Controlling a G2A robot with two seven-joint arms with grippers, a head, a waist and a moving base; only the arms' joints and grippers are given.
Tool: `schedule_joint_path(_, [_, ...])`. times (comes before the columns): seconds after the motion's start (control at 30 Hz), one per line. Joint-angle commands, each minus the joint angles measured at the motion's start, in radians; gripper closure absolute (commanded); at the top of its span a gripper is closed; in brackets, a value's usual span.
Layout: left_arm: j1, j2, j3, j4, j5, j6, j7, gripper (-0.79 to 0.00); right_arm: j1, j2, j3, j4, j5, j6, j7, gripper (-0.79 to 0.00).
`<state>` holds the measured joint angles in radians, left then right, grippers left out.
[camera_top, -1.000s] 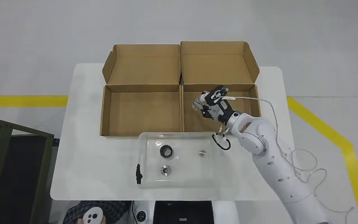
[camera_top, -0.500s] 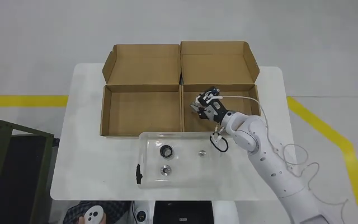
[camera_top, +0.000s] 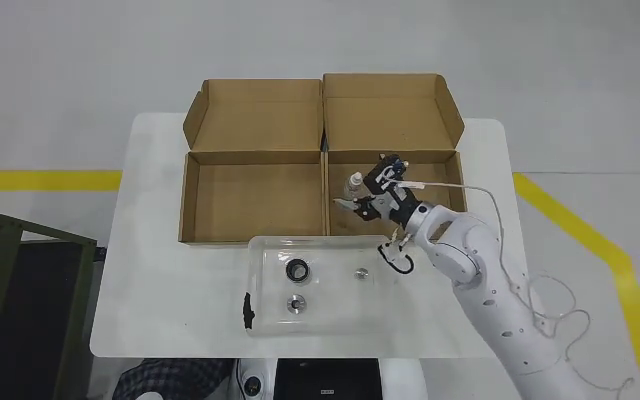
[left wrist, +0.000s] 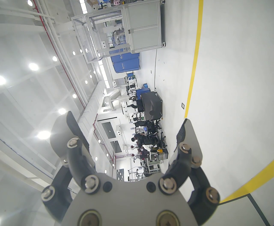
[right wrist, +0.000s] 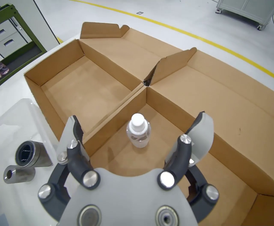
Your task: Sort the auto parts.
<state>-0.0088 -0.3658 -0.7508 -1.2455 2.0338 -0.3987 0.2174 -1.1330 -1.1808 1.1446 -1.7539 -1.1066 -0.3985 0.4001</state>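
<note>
The right claw point(right wrist: 138, 122) hangs wide over the left part of the right box point(right wrist: 224, 119), where the white part point(right wrist: 138, 133) stands upright, free of both jaws. The bearing point(right wrist: 27, 153) lies in the clear tray point(camera_top: 330, 315), nearer and to the left of that claw. I judge this the closer arm. The left claw point(left wrist: 128, 119), also wide, points off into the room.

Legible markings: none found.
A small white mark on the blue cabinets point(left wrist: 125, 62), upper middle of the left wrist view, is too small to read. A dark square tag point(left wrist: 183, 105) on the floor beside the yellow line point(left wrist: 193, 64), middle right of that view, cannot be made out; likewise a second floor tag point(right wrist: 139, 13) at the right wrist view's top edge.
</note>
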Motion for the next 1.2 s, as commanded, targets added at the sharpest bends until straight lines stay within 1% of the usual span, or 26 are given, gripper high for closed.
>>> schedule_joint_path(0.0, [0.000,0.000,0.000,0.000,0.000,0.000,0.000,-0.785,-0.031,0.007,0.018,-0.056,-0.028,-0.021,0.015,-0.785])
schedule_joint_path(0.1, [0.000,0.000,0.000,0.000,0.000,0.000,0.000,-0.785,-0.089,0.019,0.047,-0.146,-0.068,-0.054,0.040,-0.785])
schedule_joint_path(0.17, [0.000,0.000,0.000,0.000,0.000,0.000,0.000,-0.785,-0.133,0.028,0.067,-0.210,-0.103,-0.097,0.051,-0.785])
schedule_joint_path(0.37, [0.000,0.000,0.000,0.000,0.000,0.000,0.000,-0.785,-0.249,0.048,0.114,-0.338,-0.125,-0.207,0.055,-0.785])
schedule_joint_path(0.5, [0.000,0.000,0.000,0.000,0.000,0.000,0.000,-0.785,-0.314,0.062,0.136,-0.397,-0.172,-0.283,0.066,-0.785])
schedule_joint_path(0.7, [0.000,0.000,0.000,0.000,0.000,0.000,0.000,-0.785,-0.379,0.077,0.138,-0.433,-0.263,-0.368,0.097,-0.785])
schedule_joint_path(0.9, [0.000,0.000,0.000,0.000,0.000,0.000,0.000,-0.785,-0.391,0.084,0.098,-0.425,-0.336,-0.410,0.151,-0.785])
schedule_joint_path(1.0, [0.000,0.000,0.000,0.000,0.000,0.000,0.000,-0.785,-0.379,0.086,0.067,-0.424,-0.377,-0.442,0.190,-0.785])
schedule_joint_path(1.17, [0.000,0.000,0.000,0.000,0.000,0.000,0.000,-0.785,-0.349,0.088,0.024,-0.423,-0.432,-0.455,0.262,-0.785])
